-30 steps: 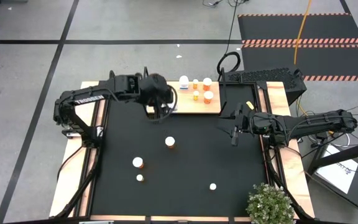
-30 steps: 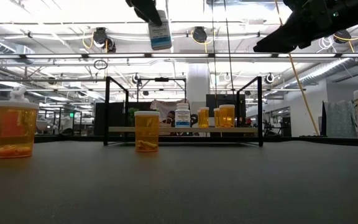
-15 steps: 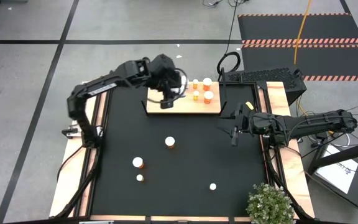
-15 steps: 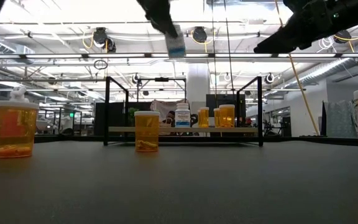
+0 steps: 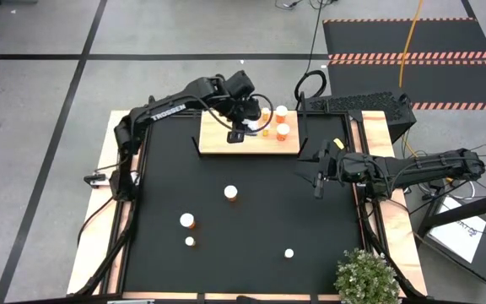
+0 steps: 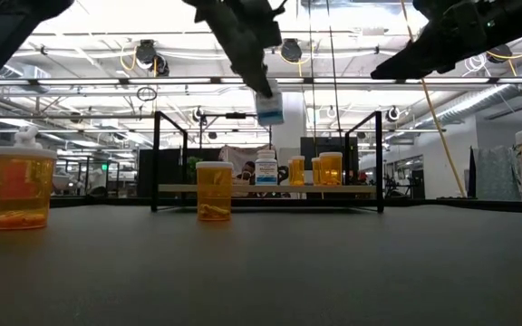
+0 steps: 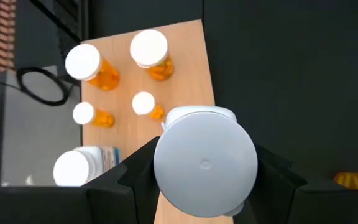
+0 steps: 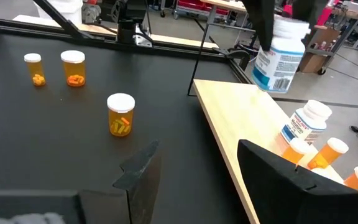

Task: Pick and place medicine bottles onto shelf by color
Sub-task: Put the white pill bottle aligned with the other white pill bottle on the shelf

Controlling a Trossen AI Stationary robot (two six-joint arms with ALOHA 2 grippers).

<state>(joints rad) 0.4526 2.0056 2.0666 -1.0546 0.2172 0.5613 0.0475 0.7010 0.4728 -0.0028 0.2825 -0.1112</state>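
Note:
The shelf (image 5: 226,143), a light-wood board with black uprights, lies at the table's far edge. On it stand several orange medicine bottles (image 5: 282,131) and a white one (image 8: 304,124). My left gripper (image 5: 240,127) hovers over the shelf, shut on a white bottle with a blue label (image 6: 268,109). Several more orange bottles (image 5: 230,193) stand on the black table top. My right gripper (image 5: 317,173) waits open at the table's right side, with nothing between its fingers. My left gripper pinches the white bottle at its capped upper end (image 7: 166,134) between its two fingers (image 7: 135,171). It comes from above, slanting down. The bottle hangs below the fingers, slightly tilted, lifted clear above the shelf board.
A potted plant (image 5: 365,274) stands at the near right corner. A keyboard (image 5: 357,105) lies past the far right edge. The shelf's left half (image 5: 218,135) is bare wood. Loose bottles (image 5: 188,220) dot the mat's near half.
My left gripper has swung toward the table's right, from the shelf's left end to over the board, and has come down. The white bottle went with it, still held and clear of the shelf. My right arm kept still.

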